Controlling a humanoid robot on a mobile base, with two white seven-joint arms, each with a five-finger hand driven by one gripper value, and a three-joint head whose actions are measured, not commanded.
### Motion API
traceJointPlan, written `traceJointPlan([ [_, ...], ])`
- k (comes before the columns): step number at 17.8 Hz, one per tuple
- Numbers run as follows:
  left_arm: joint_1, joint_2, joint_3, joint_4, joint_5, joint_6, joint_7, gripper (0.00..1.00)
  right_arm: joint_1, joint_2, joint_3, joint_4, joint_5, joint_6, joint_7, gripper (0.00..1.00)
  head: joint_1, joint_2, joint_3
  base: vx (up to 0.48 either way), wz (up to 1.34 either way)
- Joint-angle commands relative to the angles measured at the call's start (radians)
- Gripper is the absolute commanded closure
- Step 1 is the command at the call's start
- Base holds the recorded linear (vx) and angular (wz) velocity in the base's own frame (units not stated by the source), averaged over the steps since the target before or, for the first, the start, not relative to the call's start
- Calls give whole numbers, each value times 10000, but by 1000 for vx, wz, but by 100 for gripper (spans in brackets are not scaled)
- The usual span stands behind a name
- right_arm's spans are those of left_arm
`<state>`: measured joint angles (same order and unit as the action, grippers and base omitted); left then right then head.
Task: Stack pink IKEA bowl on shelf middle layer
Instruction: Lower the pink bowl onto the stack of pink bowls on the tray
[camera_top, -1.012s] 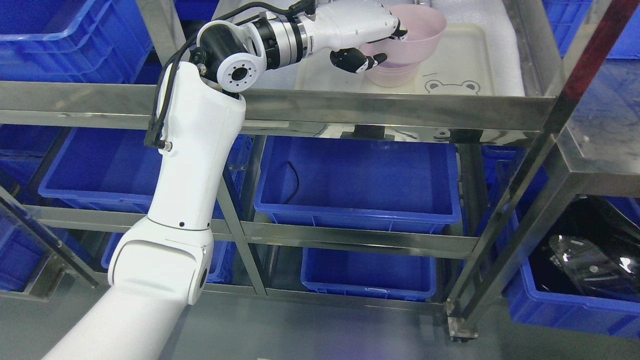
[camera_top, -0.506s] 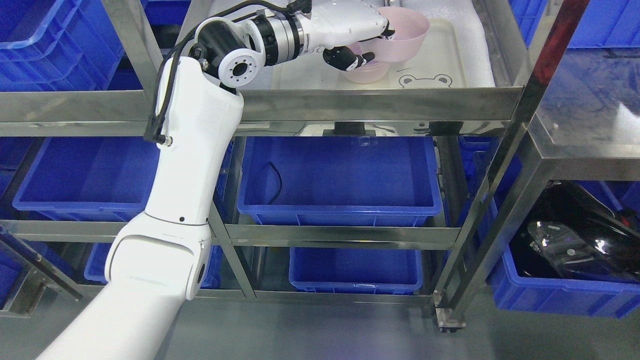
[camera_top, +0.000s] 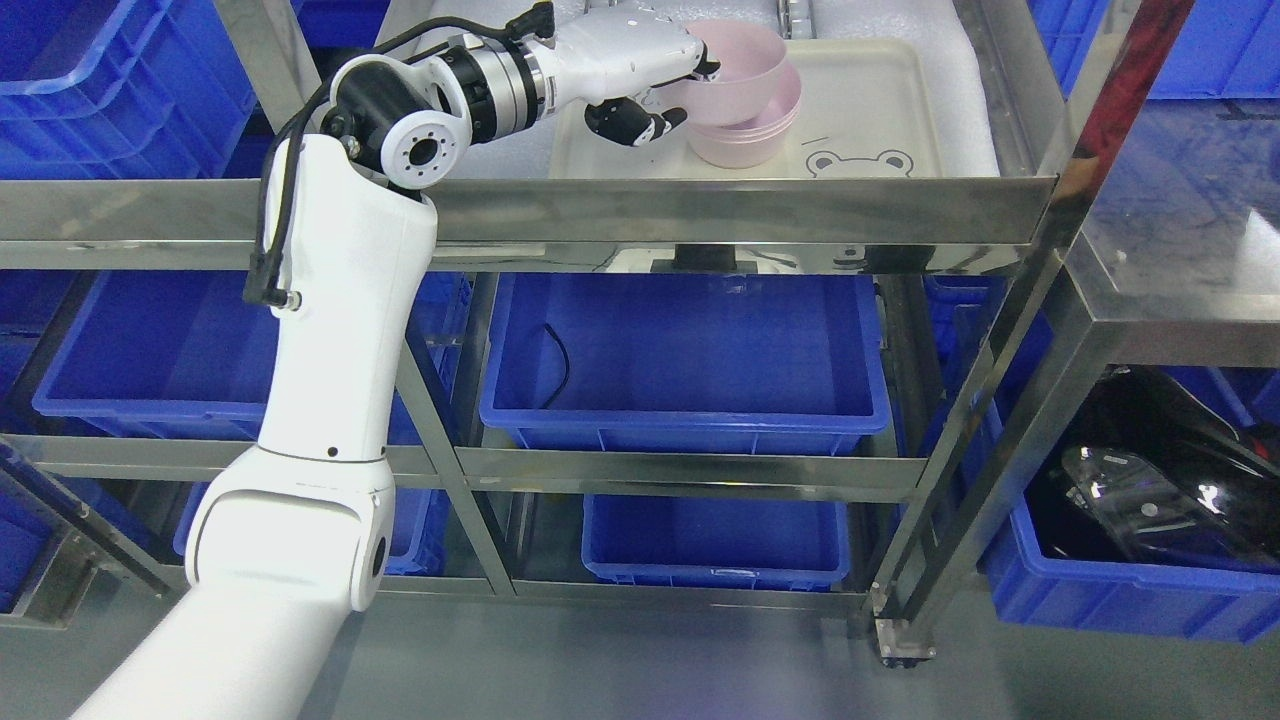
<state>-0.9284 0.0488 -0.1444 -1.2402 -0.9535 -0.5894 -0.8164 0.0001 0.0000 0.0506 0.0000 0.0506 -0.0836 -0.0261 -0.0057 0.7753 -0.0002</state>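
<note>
Nearly done: the left robot hand (camera_top: 655, 95) grips the pink bowl (camera_top: 735, 70), tilted and partly nested in the lower bowl (camera_top: 750, 140) on the shelf's tray (camera_top: 890, 100); seating and letting go remain.

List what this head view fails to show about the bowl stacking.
- Left hand: grips the upper pink plastic bowl; its left side is partly hidden behind the fingers.
- Lower pink bowl: inside covered by the upper one; seating unclear.
- Cream bear-print tray: far edge partly hidden behind the upper bowl.
</note>
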Motion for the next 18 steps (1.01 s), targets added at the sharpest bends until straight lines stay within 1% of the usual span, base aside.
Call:
traceJointPlan([
  [1,-255,-313,294,971,-296,-43,125,96,214,-175,0,-175,0,7,1,0,0,0,0,0,0],
  [3,-669,-313,19,1478,-420,-43,325,96,214,-175,0,-175,0,7,1,0,0,-1,0,0,0],
  [6,-886,-313,-59,2001,-865,-28,356,96,214,-175,0,-175,0,7,1,0,0,-1,0,0,0],
  [12,-902,-313,-243,2415,-1034,-12,601,95,214,-175,0,-175,0,7,1,0,0,-1,0,0,0],
  [18,-902,-313,-457,2600,-1019,-27,923,90,214,-175,0,-175,0,7,1,0,0,-2,0,0,0],
])
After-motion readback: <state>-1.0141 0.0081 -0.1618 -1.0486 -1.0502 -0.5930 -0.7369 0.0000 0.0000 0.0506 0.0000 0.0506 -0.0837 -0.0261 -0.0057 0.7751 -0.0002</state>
